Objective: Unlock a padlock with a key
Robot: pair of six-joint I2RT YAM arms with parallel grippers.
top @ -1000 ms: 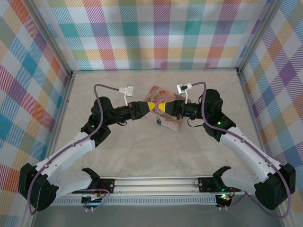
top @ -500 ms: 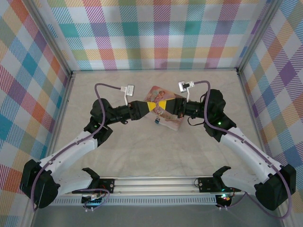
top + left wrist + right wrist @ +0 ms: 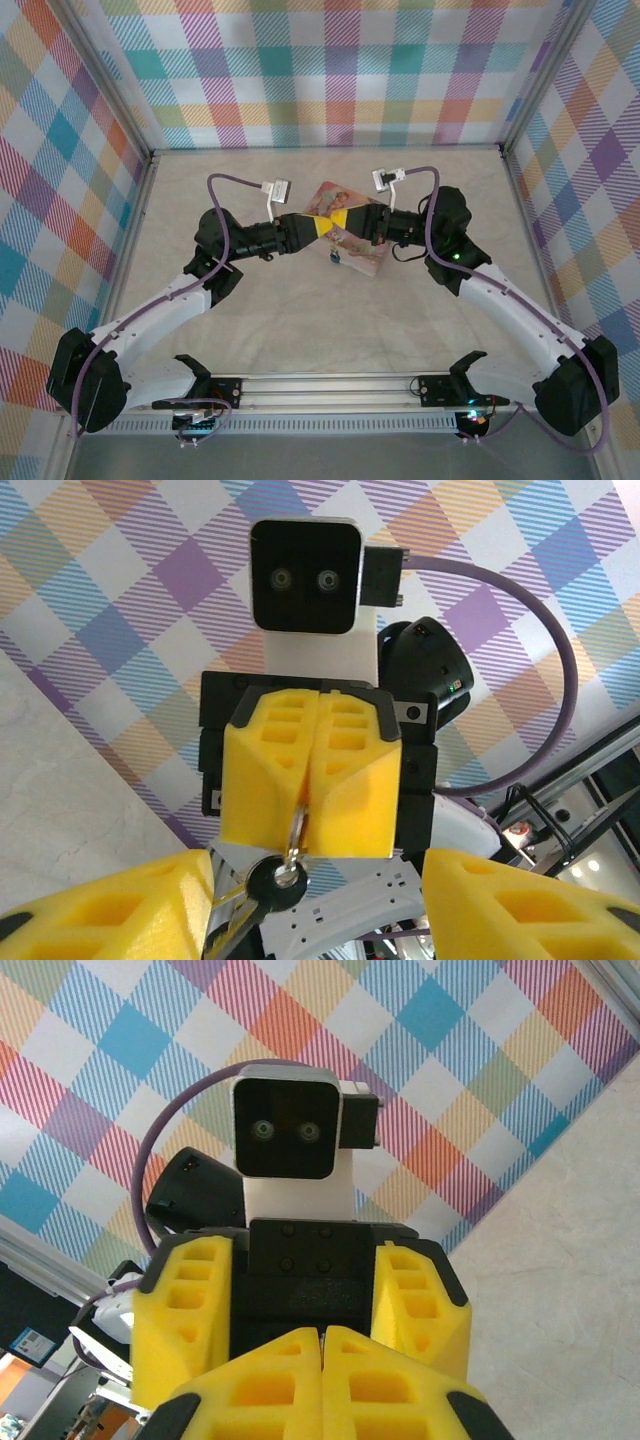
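Both grippers meet tip to tip over the pink tin (image 3: 352, 246). My right gripper (image 3: 341, 222) is shut on a thin metal ring (image 3: 294, 828). A small dark round-headed piece, apparently the key (image 3: 272, 882), hangs from that ring. My left gripper (image 3: 321, 227) is open, its yellow fingers (image 3: 110, 915) standing on either side of the hanging piece without closing on it. The tiny blue-grey padlock (image 3: 334, 257) shows just below the fingertips, at the tin's near edge. I cannot tell whether it hangs or lies there. In the right wrist view my right gripper (image 3: 322, 1360) is pressed shut.
Plaid walls enclose the pale table (image 3: 330, 320) on three sides. The metal rail (image 3: 330, 385) with both arm bases runs along the near edge. Both arms reach inward from left and right, cables looping above their wrists.
My left gripper opened wider, then narrowed again, and edged right towards the right gripper. The right gripper stayed shut on the ring and shifted slightly up and left.
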